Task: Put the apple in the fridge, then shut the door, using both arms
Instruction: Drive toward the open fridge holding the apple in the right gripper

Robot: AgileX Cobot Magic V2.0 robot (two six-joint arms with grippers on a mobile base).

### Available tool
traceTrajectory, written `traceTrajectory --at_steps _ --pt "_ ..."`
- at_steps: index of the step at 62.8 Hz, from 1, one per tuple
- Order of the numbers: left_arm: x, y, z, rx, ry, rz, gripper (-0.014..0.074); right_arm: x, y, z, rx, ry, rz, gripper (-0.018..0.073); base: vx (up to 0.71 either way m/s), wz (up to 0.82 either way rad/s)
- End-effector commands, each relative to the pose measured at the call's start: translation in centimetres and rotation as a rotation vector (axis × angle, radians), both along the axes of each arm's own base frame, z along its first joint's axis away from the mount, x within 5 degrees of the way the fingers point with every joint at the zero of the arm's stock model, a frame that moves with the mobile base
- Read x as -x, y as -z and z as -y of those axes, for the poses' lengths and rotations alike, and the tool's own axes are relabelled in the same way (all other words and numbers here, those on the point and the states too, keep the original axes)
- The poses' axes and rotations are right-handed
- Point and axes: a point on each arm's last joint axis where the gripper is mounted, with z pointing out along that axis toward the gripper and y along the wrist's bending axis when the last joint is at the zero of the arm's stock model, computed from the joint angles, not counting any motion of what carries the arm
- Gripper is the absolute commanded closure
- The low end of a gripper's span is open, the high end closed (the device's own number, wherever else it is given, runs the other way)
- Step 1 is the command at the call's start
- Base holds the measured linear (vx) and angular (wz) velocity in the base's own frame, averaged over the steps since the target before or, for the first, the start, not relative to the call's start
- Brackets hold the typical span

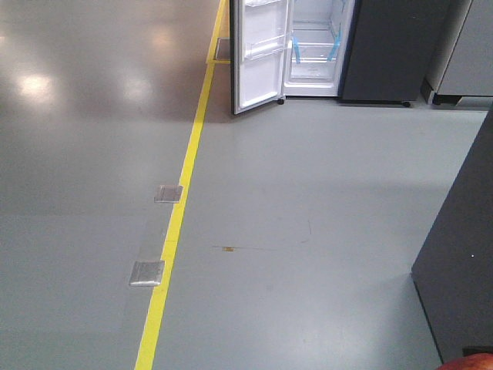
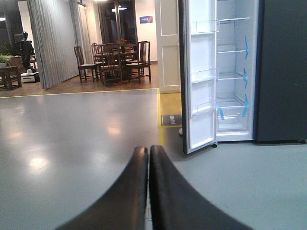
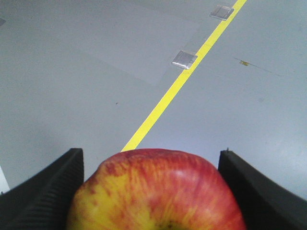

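- The apple sits gripped in my right claw, one finger against its 9 o'clock side and the other at 3 o'clock, spread just apple-wide.
- My left claw is pressed fully closed, finger to finger, with nothing in it.
- From the left wrist, the fridge stands well apart at 1 o'clock, its door open.
- The grey floor and a yellow line lie beyond the apple.

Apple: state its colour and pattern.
The apple is red with yellow patches and fine streaks; the right wrist view shows it best.
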Motion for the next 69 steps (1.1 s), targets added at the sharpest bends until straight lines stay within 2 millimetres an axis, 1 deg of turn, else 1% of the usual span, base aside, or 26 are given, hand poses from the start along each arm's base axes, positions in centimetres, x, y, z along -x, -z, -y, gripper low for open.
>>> traceTrajectory --at_steps 1,69 --pt "-0.21 0.21 0.00 0.012 0.001 0.026 0.0603 -0.35 -1.29 -0.19 -0.052 0.010 0.067 0.0211 0.27 -0.05" --pt "-0.21 0.21 0.00 0.012 0.001 0.026 0.0603 -0.35 -1.30 -0.19 -0.053 0.010 0.068 0.0211 0.29 -0.04"
